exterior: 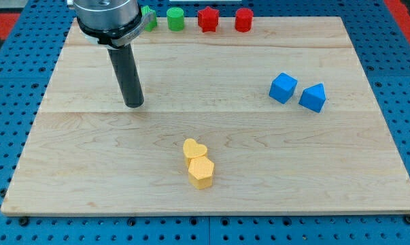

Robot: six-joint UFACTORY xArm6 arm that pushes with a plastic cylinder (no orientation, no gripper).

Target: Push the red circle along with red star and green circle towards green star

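Observation:
Along the view's top edge of the wooden board stand a row of blocks: the green star (149,18), partly hidden behind the arm's housing, then the green circle (175,19), the red star (208,19) and the red circle (243,20) at the right end. My tip (133,104) rests on the board at the left of centre, well below the row and to the left of the green circle. It touches no block.
A blue cube (283,88) and a blue wedge-like block (313,97) sit at the view's right. A yellow heart (194,149) and a yellow hexagon (201,171) touch each other near the bottom centre. The board (69,170) lies on a blue pegboard.

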